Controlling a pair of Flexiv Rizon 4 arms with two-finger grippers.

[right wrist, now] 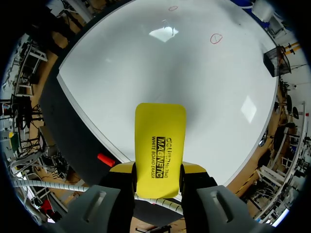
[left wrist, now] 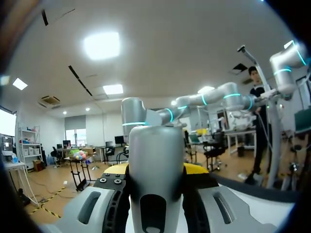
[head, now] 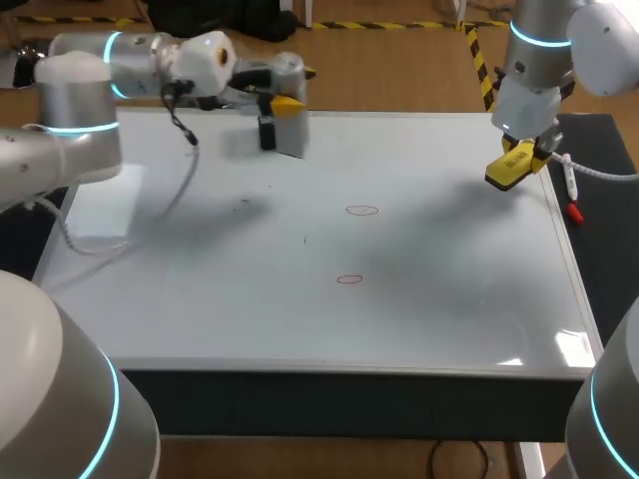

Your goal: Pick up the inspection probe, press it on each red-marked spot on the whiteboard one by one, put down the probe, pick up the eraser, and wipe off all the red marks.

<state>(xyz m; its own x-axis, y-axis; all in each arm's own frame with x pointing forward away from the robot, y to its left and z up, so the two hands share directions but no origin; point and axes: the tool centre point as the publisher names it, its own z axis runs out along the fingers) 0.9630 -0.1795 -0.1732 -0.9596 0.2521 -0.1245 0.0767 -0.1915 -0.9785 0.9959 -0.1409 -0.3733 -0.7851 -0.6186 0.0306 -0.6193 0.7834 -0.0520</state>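
The whiteboard (head: 200, 289) covers the table and bears two small red ovals, one (head: 362, 211) near the middle and one (head: 349, 279) closer to me. Above the board's far left part, my left gripper (head: 284, 106) is shut on the grey inspection probe (head: 278, 134), whose end hangs toward the board. In the left wrist view the probe (left wrist: 155, 160) stands as a grey cylinder between the yellow tips of that gripper (left wrist: 156, 180). My right gripper (head: 526, 152) hovers over the board's far right edge, shut on the yellow eraser (head: 506, 172). The right wrist view shows the eraser (right wrist: 160, 136) held by this gripper (right wrist: 158, 171), with both red ovals (right wrist: 215, 38) (right wrist: 173, 8) far ahead.
A small red object (head: 575, 212) lies on the dark mat (head: 609, 249) just off the board's right edge, beside a white coiled cable (head: 589, 172). The red object (right wrist: 104, 158) also shows beside the right gripper's fingers.
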